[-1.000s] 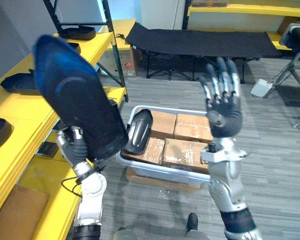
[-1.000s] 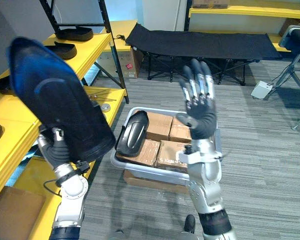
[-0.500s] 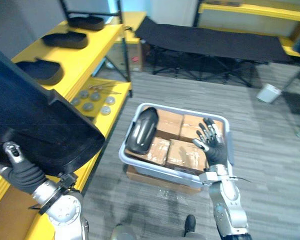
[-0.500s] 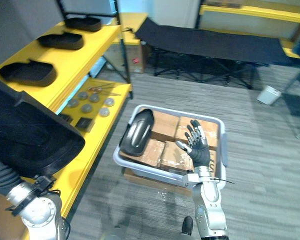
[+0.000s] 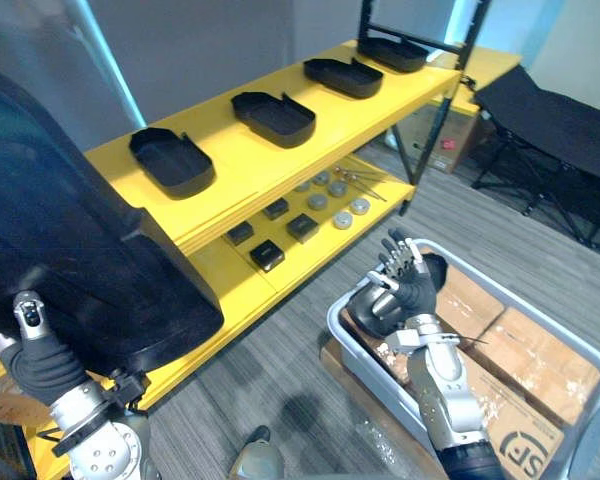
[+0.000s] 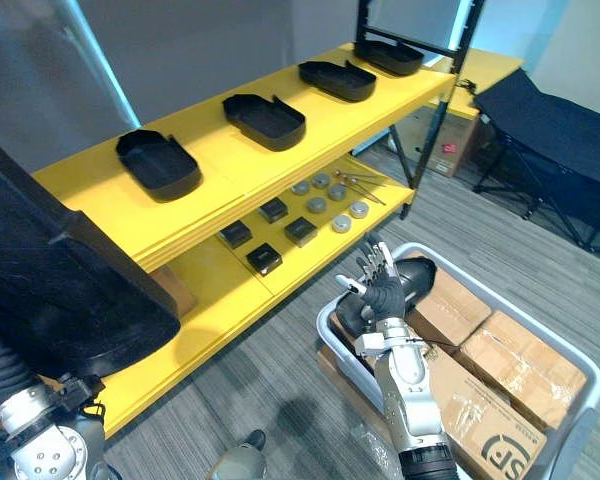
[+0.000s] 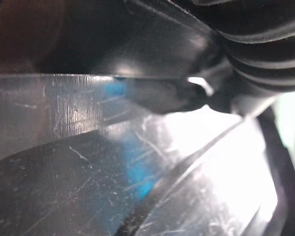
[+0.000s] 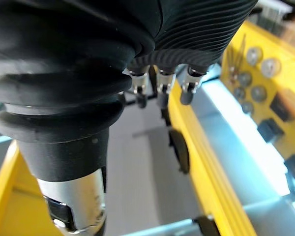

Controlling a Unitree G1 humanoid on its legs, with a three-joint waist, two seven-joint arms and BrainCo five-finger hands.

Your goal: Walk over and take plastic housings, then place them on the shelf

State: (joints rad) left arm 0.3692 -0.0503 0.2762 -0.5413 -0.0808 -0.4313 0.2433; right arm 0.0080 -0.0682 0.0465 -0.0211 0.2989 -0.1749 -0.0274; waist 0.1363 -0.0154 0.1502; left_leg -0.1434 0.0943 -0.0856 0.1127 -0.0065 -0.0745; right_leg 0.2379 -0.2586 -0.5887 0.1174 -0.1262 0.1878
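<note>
Bright light; glare on plastic housing (image 7: 221, 147)

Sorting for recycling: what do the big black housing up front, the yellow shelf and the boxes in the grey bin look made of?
Big black housing: probably moulded plastic, satin sheen, fine scratches up close. Yellow shelf: smooth painted board or metal, unclear which. Boxes: brown cardboard, matte, with tape seams.

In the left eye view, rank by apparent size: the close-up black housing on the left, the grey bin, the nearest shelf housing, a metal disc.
1. close-up black housing, inflated by nearness to the camera.
2. grey bin, partly cut off.
3. nearest shelf housing.
4. metal disc.
</note>
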